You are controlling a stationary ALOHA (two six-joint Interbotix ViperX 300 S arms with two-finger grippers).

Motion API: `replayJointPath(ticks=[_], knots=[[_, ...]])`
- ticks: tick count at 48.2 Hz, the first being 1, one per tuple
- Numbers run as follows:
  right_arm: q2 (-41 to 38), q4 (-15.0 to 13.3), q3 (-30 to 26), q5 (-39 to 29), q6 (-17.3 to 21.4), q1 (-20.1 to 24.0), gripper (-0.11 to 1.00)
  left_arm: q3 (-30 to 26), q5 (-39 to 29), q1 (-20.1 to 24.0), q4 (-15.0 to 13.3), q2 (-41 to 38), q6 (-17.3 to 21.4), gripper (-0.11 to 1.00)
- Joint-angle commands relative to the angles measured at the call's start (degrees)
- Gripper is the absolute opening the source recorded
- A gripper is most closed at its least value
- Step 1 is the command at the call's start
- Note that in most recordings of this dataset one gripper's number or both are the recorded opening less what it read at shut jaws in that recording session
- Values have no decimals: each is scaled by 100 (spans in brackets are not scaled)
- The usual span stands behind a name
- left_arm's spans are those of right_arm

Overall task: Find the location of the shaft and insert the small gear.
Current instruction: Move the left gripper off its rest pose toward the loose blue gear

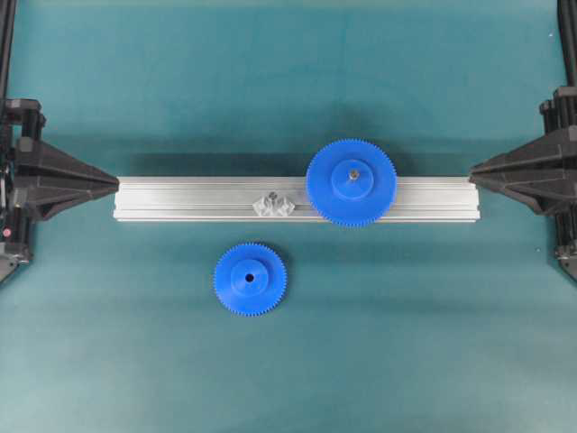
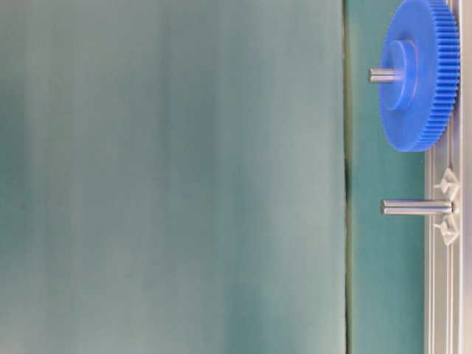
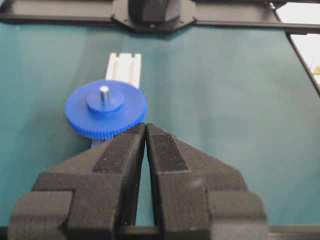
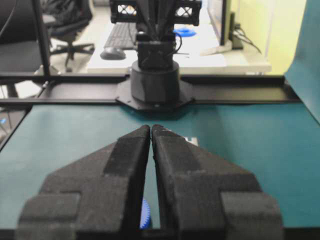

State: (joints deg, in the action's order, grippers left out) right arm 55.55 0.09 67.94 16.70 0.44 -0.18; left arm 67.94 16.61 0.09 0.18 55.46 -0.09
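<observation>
Well apart from either closed claw [image 1: 115,183]: small gear [image 1: 250,279]; shaft [image 1: 272,198].

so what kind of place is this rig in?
Likely a robotics lab or office workbench: a teal mat with an aluminium rail and gear parts, and behind the rig a desk with keyboard and office chair.

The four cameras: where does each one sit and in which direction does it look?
Overhead: above the table, looking down; left gripper and right gripper at the sides.
Table-level: low, turned sideways; shaft, no robot.
Left wrist: behind shut fingers, facing the large gear.
Right wrist: behind shut fingers, facing the opposite arm's base.
Shared: overhead and table-level both show the aluminium rail.
</observation>
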Motion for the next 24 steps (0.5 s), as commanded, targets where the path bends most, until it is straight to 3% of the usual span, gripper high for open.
replayJointPath(ticks=[1, 4, 10, 24], knots=[[-79, 18, -88, 9, -26, -35, 16, -167, 26, 35, 62, -114, -229, 11], [-62, 132, -79, -202, 26, -62, 19, -272, -53, 35, 62, -185, -360, 14], [-62, 176, -132, -782, 176, -70, 8, -554, -563, 35, 62, -352, -413, 0], [-158, 149, -431, -2004, 193, -158, 5, -1134, -1564, -88, 62, -1063, -404, 0]])
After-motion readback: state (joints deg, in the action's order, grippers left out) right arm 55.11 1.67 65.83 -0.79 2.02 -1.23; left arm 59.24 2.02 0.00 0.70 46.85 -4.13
